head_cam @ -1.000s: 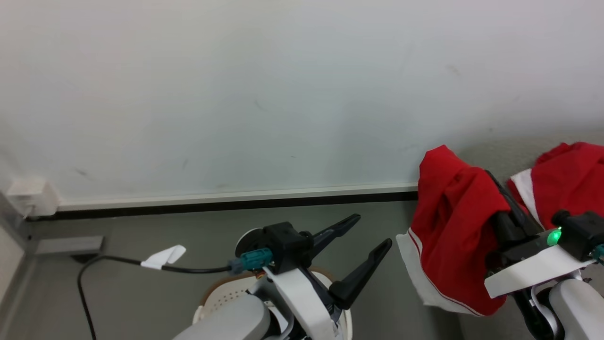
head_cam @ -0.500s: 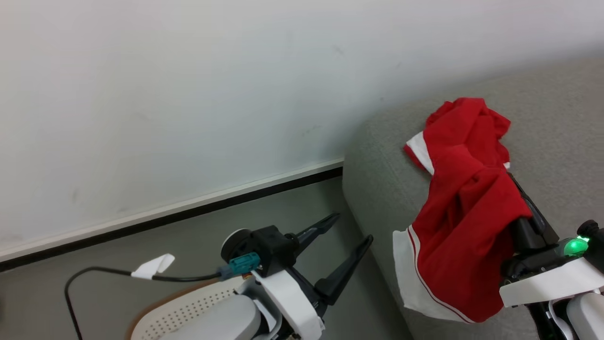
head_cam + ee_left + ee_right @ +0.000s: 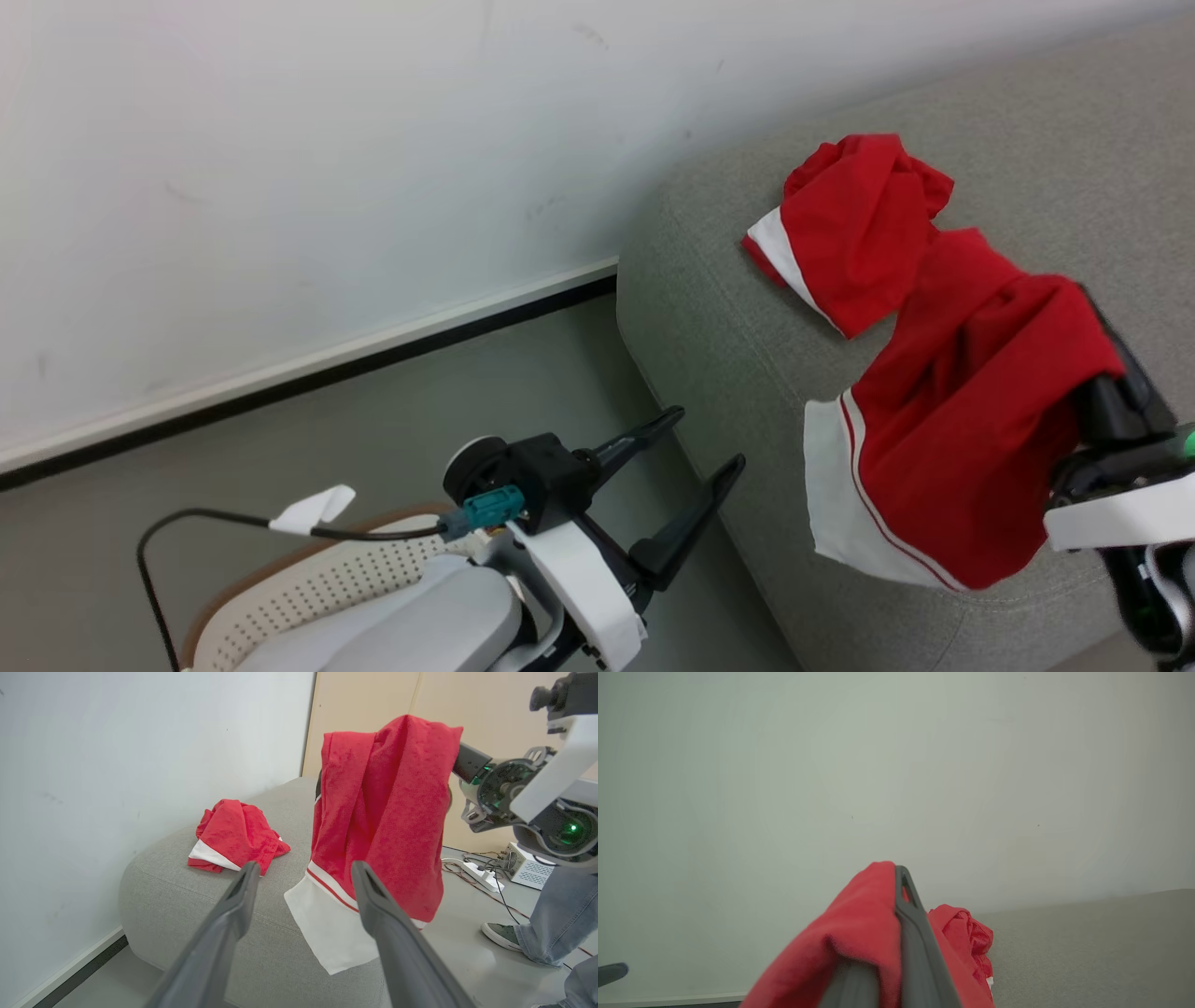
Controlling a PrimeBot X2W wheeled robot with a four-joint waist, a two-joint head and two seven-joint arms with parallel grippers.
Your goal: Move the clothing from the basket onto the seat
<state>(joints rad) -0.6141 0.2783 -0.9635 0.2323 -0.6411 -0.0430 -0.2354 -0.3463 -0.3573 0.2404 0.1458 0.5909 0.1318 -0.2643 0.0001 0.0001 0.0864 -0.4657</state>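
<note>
head view: at 4 o'clock the right gripper (image 3: 1111, 369) is clamped shut on a red garment (image 3: 952, 439), which hangs over the front edge of the seat (image 3: 728, 308). its white band (image 3: 831, 485) dangles lowest. a second garment (image 3: 859, 233) lies crumpled on the seat at 1 o'clock. the left gripper (image 3: 707, 436) hovers spread wide and empty right of the basket (image 3: 317, 583), at 5 o'clock.

left wrist view: the held garment hangs right of centre; whether its hem touches the seat i cannot tell.

right wrist view: closed fingers pinch red fabric at 6 o'clock.

to do it well, i judge: carry the garment inward toward 1 o'clock, lower it, then release, so nothing slides off the edge.
</note>
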